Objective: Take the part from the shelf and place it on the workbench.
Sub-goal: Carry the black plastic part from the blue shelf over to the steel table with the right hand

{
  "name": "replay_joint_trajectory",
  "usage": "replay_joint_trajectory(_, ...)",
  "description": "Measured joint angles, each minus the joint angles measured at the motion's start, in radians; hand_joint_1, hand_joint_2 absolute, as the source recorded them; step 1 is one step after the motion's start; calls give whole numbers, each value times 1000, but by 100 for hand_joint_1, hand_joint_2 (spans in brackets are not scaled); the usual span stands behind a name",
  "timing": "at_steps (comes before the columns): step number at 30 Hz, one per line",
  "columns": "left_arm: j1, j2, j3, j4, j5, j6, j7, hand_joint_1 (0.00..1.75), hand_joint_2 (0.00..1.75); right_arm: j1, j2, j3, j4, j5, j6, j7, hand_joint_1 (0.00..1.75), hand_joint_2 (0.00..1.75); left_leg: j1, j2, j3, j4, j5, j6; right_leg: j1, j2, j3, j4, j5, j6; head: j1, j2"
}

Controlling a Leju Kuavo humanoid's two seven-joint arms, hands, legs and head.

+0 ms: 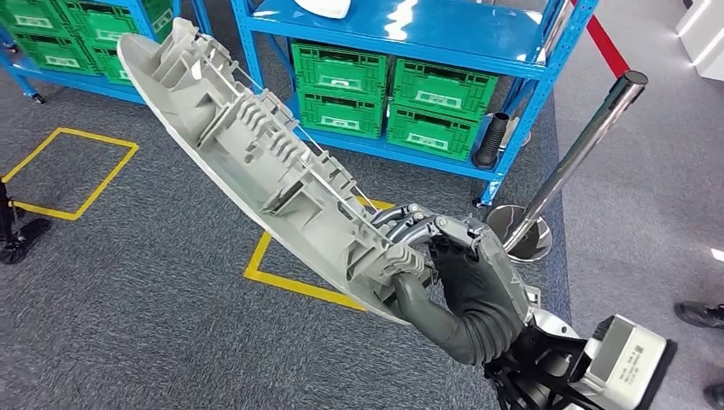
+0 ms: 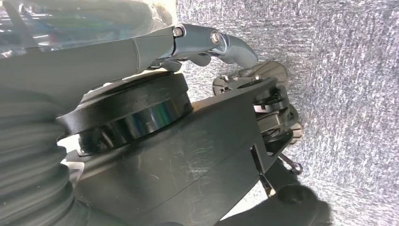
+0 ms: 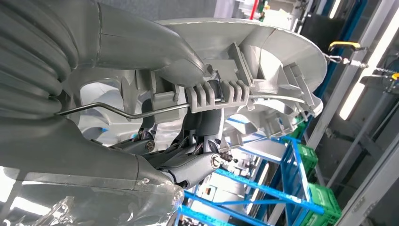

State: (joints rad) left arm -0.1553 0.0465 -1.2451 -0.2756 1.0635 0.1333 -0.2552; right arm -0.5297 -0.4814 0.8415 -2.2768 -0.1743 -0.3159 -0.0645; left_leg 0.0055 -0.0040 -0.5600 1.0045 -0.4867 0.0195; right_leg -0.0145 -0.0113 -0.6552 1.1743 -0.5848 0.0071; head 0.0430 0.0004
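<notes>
A long grey plastic part [image 1: 256, 154], ribbed on its inner side with a thin metal rod along it, slants from the upper left down to the lower middle of the head view. My right hand [image 1: 444, 256] grips its lower end, fingers wrapped around the ribs, and holds it in the air above the carpet. The right wrist view shows the same part [image 3: 263, 52] close up, with the thumb over its top and the fingers [image 3: 197, 162] under it. My left hand [image 2: 202, 40] hangs beside my body over the carpet, a finger stretched out and nothing in it.
A blue shelf [image 1: 444, 30] stands ahead with green crates [image 1: 440, 107] below and a white part [image 1: 323, 7] on top. A silver post [image 1: 580, 154] with a round base leans at the right. Yellow tape marks [image 1: 68, 171] lie on the carpet. A person's shoe [image 1: 700, 314] is at far right.
</notes>
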Motion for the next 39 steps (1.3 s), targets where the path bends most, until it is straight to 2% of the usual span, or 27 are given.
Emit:
replay_joint_trajectory(1,0,0,0,0,0,0,0,0,175,1,0,0,0,0,0,0,175,175,-2,-4,-2,0,1,2,0,3,-30,64,-26,0,3,0)
replay_joint_trajectory(2,1,-1,0,0,1,0,0,0,175,3,0,0,0,0,1,0,175,175,-4,-9,-4,0,2,3,0,3,-51,110,-37,-1,4,0)
replay_joint_trajectory(3,1,-1,0,0,2,0,0,0,175,4,0,0,0,0,2,0,175,175,-6,-14,-5,1,3,4,1,3,-57,123,-30,-4,5,0)
replay_joint_trajectory(4,1,-1,0,0,2,0,0,0,175,5,0,0,0,0,3,0,175,175,-7,-20,-5,2,3,5,2,4,-45,97,-5,-8,5,0)
replay_joint_trajectory(6,2,-3,0,0,3,0,-1,0,175,6,0,0,0,1,6,0,175,175,-9,-32,-6,4,3,4,5,24,18,-31,62,-22,6,0)
replay_joint_trajectory(7,1,-4,0,-1,2,0,-1,0,175,6,0,0,0,2,7,0,175,175,-10,-38,-10,7,4,1,6,37,46,-92,83,-27,5,0)
replay_joint_trajectory(8,0,-6,0,-1,2,0,-2,0,175,6,-1,0,0,3,8,0,175,175,-9,-43,-15,9,6,-4,7,49,63,-132,92,-31,5,0)
replay_joint_trajectory(9,0,-7,0,-1,1,0,-2,0,175,6,-1,-1,0,5,9,-1,175,175,-8,-47,-20,10,8,-10,9,55,69,-149,91,-34,5,0)
replay_joint_trajectory(12,0,-5,1,-1,1,1,-4,0,175,6,-1,-1,-1,8,11,-2,175,175,-6,-55,-29,12,8,-28,6,40,71,-161,98,-41,6,0)
replay_joint_trajectory(14,0,-4,1,-1,2,1,-4,0,175,6,-1,-2,-1,10,10,-2,175,175,-6,-39,-49,60,-27,-41,0,26,75,-170,103,-49,0,0)
replay_joint_trajectory(16,-1,-2,1,-1,1,1,-5,0,175,7,-1,-2,-1,11,10,-2,175,175,-3,-20,-98,179,-89,-52,0,12,76,-170,103,-52,-8,0)
replay_joint_trajectory(17,-1,-1,1,-1,1,1,-5,0,175,7,-1,-2,0,12,10,-1,175,175,-1,-17,-119,235,-109,-56,0,6,76,-169,102,-53,-10,0)
replay_joint_trajectory(18,-1,0,1,-1,0,1,-6,0,175,7,-1,-2,0,13,10,-1,175,175,0,-15,-130,269,-115,-59,0,-1,76,-167,102,-53,-11,0)
replay_joint_trajectory(19,-1,1,1,-1,0,1,-7,0,175,8,-1,-1,0,15,11,-1,175,175,1,-14,-125,264,-103,-60,0,-6,76,-165,101,-52,-13,0)
replay_joint_trajectory(20,-1,2,1,-1,0,1,-7,0,175,8,-1,-1,0,16,11,0,175,175,2,-12,-99,217,-74,-59,0,-11,76,-163,99,-50,-14,0)
replay_joint_trajectory(21,0,3,1,-1,0,1,-7,0,175,8,-1,-1,0,18,11,0,175,175,2,-6,-66,150,-42,-57,0,-15,77,-162,98,-48,-17,0)
replay_joint_trajectory(23,0,4,1,-1,0,0,-7,0,175,8,-1,-2,-1,19,10,1,175,175,-3,10,-9,35,-7,-47,5,-22,75,-158,96,-40,-21,0)
replay_joint_trajectory(24,0,4,1,-1,0,0,-7,0,175,7,-1,-2,-1,20,10,1,175,175,-5,15,1,11,-7,-40,7,-25,72,-156,97,-36,-21,0)
replay_joint_trajectory(27,2,3,1,-1,0,0,-9,0,175,7,-1,-4,-1,20,10,1,175,175,-7,9,2,0,-3,-20,6,-33,68,-156,99,-20,-19,0)
replay_joint_trajectory(28,3,3,1,-1,0,0,-9,0,175,7,-1,-4,-1,20,10,2,175,175,-5,6,1,-2,0,-14,5,-28,62,-144,88,-15,-19,0)
replay_joint_trajectory(30,2,2,1,-2,0,0,-10,0,175,8,-1,-6,-1,21,10,2,175,175,-1,2,0,-6,6,-4,4,-9,25,-64,37,-8,-14,0)
replay_joint_trajectory(32,2,1,1,-2,0,0,-10,0,175,8,-1,-7,0,21,10,2,175,175,-2,-3,-4,-6,8,-1,3,2,-37,68,-22,-4,-8,0)
replay_joint_trajectory(33,3,1,1,-2,0,0,-10,0,175,9,-1,-7,0,21,10,2,175,175,-3,-7,-5,-6,8,0,3,3,-57,112,-33,-4,-6,0)
replay_joint_trajectory(34,3,1,1,-2,0,0,-10,0,175,10,-1,-7,0,21,10,2,175,175,-4,-11,-5,-5,8,0,3,3,-60,121,-25,-5,-5,0)
replay_joint_trajectory(35,3,0,1,-2,0,0,-10,0,175,10,-1,-7,0,22,10,2,175,175,-4,-17,-5,-4,8,0,3,4,-44,91,1,-6,-4,0)
replay_joint_trajectory(37,2,0,1,-2,0,0,-10,0,175,10,-1,-8,0,23,9,2,175,175,-4,-30,-7,1,7,-4,3,24,21,-38,65,-13,-1,0)
replay_joint_trajectory(39,1,-1,1,-2,0,0,-10,0,175,10,-1,-9,0,24,9,2,175,175,-4,-42,-15,7,8,-13,3,48,66,-133,90,-20,1,0)
